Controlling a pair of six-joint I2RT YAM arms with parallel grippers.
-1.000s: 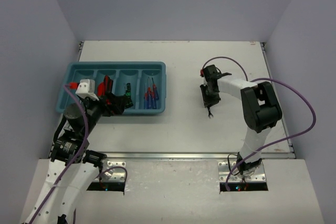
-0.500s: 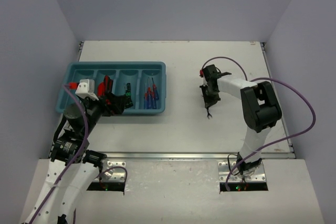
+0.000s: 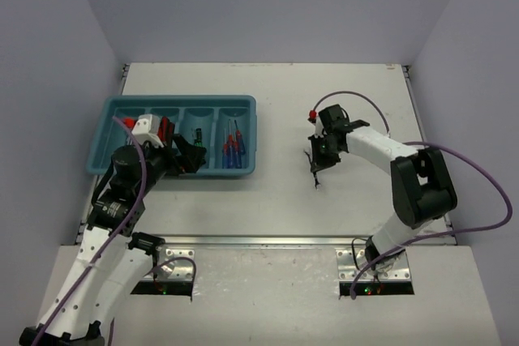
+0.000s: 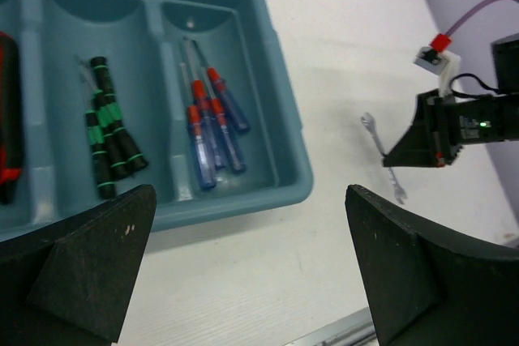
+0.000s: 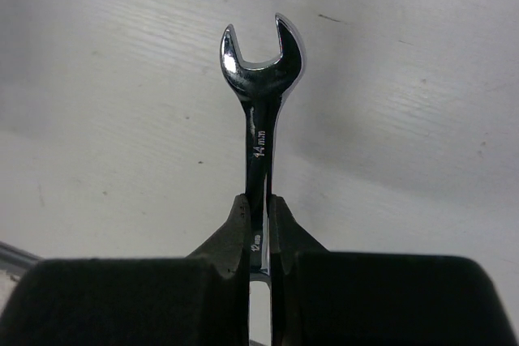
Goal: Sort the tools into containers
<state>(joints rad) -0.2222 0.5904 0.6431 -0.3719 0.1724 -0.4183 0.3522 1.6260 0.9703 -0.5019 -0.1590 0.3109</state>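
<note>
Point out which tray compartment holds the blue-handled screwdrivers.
The compartment at the teal tray's right end holds the blue-handled screwdrivers; its neighbour holds black-and-green screwdrivers instead.

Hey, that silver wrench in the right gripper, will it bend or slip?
The wrench looks like solid polished metal, so probably stiff and heavy for its size. The right gripper pinches only its narrow shank, so the smooth chrome might pivot or slip.

White table (image 3: 276, 103) enclosed by 3 plain, pale lavender walls (image 3: 268, 6): rear, left, right. Metal rail (image 3: 268, 240) along the table's near edge. Even, diffuse lighting.
</note>
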